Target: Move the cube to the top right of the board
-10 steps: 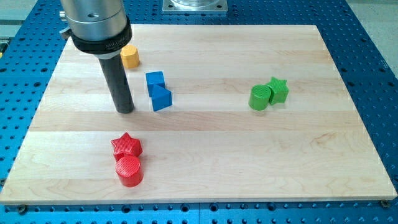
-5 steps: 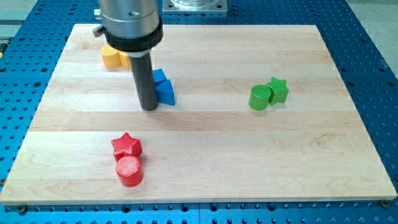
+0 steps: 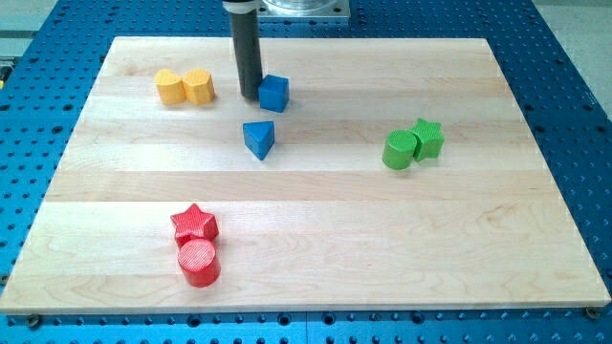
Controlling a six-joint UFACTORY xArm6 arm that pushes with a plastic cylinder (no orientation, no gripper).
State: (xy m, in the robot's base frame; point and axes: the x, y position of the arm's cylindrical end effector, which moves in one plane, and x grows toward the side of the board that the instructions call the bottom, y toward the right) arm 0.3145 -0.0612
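Note:
The blue cube [image 3: 274, 93] sits on the wooden board [image 3: 316, 239] near the view's top, left of the middle. My tip [image 3: 250, 96] is right against the cube's left side. A blue triangular block [image 3: 259, 139] lies just below the cube, apart from it.
Two yellow blocks [image 3: 185, 86] sit side by side left of my tip. A green cylinder [image 3: 399, 150] and a green star [image 3: 427, 139] touch at the right. A red star [image 3: 195, 225] and a red cylinder [image 3: 199, 263] sit at the lower left.
My tip has moved right and towards the view's top. The blue cube has gone up and right, away from the blue triangular block, which shifted slightly.

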